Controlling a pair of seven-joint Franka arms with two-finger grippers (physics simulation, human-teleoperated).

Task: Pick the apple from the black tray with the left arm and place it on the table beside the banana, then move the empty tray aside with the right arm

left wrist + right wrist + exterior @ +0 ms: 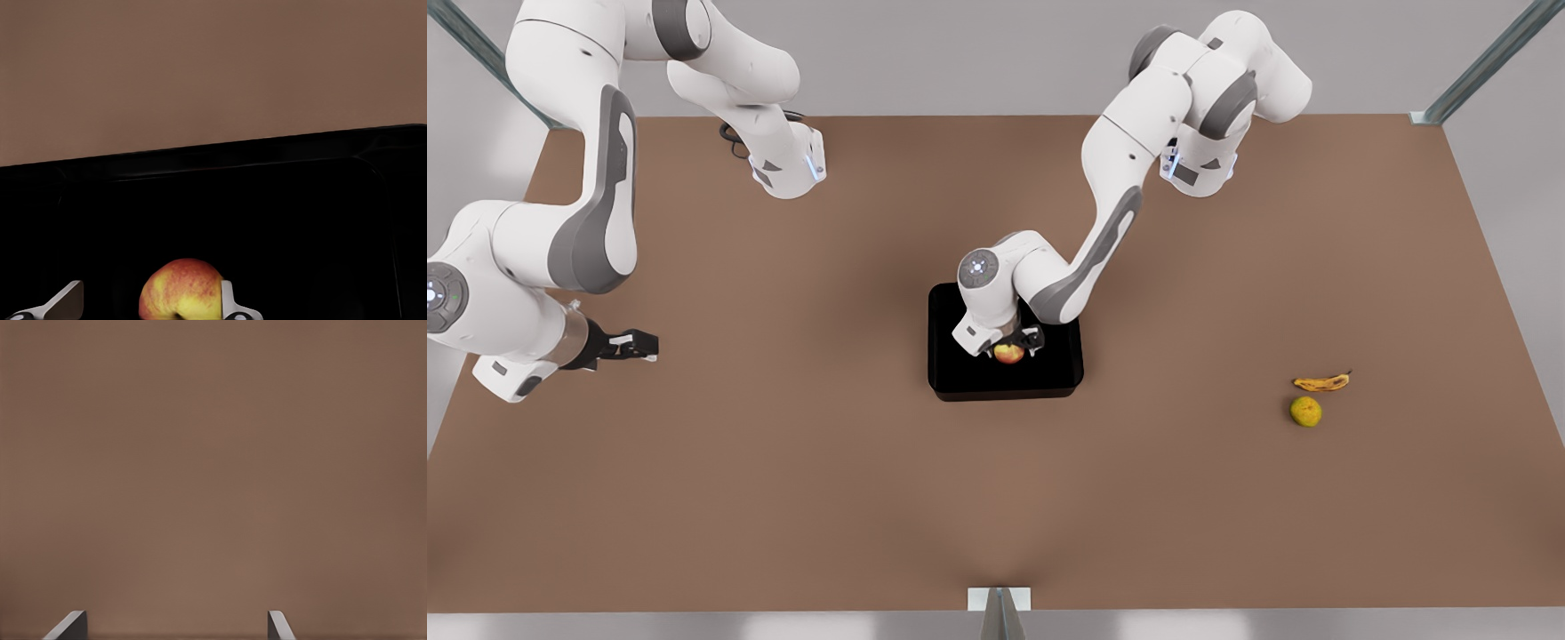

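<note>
The red-and-yellow apple (1009, 354) (181, 291) lies in the black tray (960, 378) (300, 220) at the middle of the table (783, 498). My left gripper (1010, 341) (147, 303) is down in the tray, open, straddling the apple. One finger (228, 300) rests against the apple's side; the other finger (67, 303) stands well apart from it. The banana (1321, 383) lies on the table far toward the front view's right. My right gripper (637, 345) (177, 623) waits open over bare table at the front view's left.
A plain yellow-green round fruit (1305, 412) sits just in front of the banana. Brown tabletop stretches between the tray and the banana. Metal frame posts (1485, 67) stand at the table's far corners, and a bracket (999, 600) sits at the near edge.
</note>
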